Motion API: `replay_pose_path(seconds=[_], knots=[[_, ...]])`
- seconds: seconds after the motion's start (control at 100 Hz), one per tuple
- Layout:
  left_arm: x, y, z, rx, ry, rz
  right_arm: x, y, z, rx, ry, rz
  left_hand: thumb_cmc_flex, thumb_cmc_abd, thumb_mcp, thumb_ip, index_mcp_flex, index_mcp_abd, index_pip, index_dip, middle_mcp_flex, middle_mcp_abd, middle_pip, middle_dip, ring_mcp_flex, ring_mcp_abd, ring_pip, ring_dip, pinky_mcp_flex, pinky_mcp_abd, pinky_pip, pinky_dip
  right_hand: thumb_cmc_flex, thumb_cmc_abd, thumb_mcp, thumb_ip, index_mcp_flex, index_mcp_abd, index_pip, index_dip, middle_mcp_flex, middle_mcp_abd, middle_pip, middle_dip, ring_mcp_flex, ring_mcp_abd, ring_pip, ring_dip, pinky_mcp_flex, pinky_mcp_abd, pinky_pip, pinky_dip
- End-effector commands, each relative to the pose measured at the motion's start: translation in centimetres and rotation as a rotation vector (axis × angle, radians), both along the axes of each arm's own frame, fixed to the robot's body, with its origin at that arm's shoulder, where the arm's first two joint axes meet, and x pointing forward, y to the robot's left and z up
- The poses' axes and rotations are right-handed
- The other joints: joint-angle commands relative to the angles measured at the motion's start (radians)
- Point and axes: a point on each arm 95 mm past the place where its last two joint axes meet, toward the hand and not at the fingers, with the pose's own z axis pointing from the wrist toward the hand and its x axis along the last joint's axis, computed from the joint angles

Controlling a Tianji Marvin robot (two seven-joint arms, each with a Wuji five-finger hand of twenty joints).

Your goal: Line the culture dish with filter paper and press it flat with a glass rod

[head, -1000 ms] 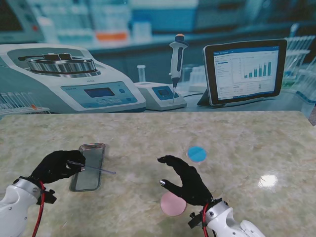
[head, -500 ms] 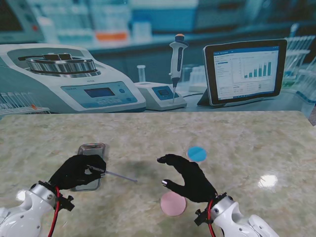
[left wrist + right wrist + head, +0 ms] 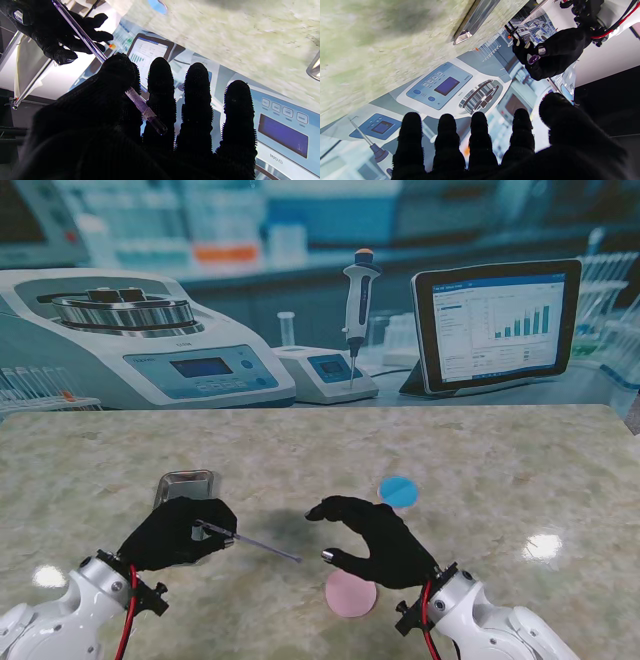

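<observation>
While the left hand (image 3: 180, 535) pinched the glass rod (image 3: 255, 541) near one end, its free tip angled right toward the right hand (image 3: 375, 540), probably for a handover. That hand hovered empty, fingers spread, over the pink disc (image 3: 350, 592); the blue disc (image 3: 399, 491) lay farther off.

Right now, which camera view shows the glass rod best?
The left wrist view: the glass rod runs large and sharp through the left hand, pinched under the thumb. The stand view shows its whole length but thin, its tip pointing toward the right hand. The right wrist view shows only its end in the fist.
</observation>
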Motion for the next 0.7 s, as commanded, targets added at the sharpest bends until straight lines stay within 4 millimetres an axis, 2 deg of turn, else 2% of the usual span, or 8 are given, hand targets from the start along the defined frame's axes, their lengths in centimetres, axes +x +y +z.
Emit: replay_pose_path(seconds=[0.0,0.17,0.41,0.69], knots=[[-0.3,-0.5,0.1,-0.008,-0.001,-0.015,-0.3,0.6,0.4,0.001,-0.008,0.031,0.041,0.038,0.073,0.004,0.064,-0.096,0.115,0.039,0.026,-0.004,0.025,0.018,0.009,0.019,0.020,0.019,-0.014,0.028,0.038,0.042,-0.006,-0.018,0.015,0.010,0.036,-0.038,0.016,-0.013,0.018,0.009,0.026,0.026,0.038,0.009,0.044,0.030,0.008,0.004,0.037,0.025],[-0.4,-1.0,0.1,-0.012,0.003,-0.031,-0.5,1.2,0.6,-0.010,-0.020,0.082,0.041,0.039,0.069,0.005,0.065,-0.093,0.115,0.040,0.026,-0.005,0.025,0.018,0.008,0.019,0.019,0.019,-0.015,0.028,0.038,0.042,-0.008,-0.018,0.004,0.008,0.072,-0.040,0.033,-0.016,0.037,0.028,0.062,0.067,0.062,0.023,0.082,0.061,0.023,0.008,0.068,0.042],[-0.7,-1.5,0.3,-0.016,-0.001,-0.051,-0.7,2.0,1.2,-0.034,-0.034,0.150,0.041,0.038,0.069,0.006,0.065,-0.093,0.114,0.041,0.026,-0.004,0.025,0.019,0.008,0.020,0.019,0.019,-0.015,0.028,0.037,0.042,-0.002,-0.017,-0.007,0.007,0.103,-0.060,0.045,-0.016,0.054,0.031,0.061,0.077,0.076,0.030,0.089,0.069,0.031,0.010,0.076,0.047],[-0.7,-1.9,0.4,-0.015,-0.007,-0.066,-0.8,2.6,1.9,-0.061,-0.046,0.214,0.041,0.039,0.069,0.006,0.066,-0.092,0.113,0.042,0.027,-0.004,0.026,0.019,0.008,0.020,0.020,0.020,-0.015,0.028,0.037,0.043,0.005,-0.014,-0.015,0.008,0.145,-0.078,0.064,-0.017,0.134,0.046,0.067,0.087,0.123,0.044,0.109,0.081,0.067,0.014,0.114,0.065]])
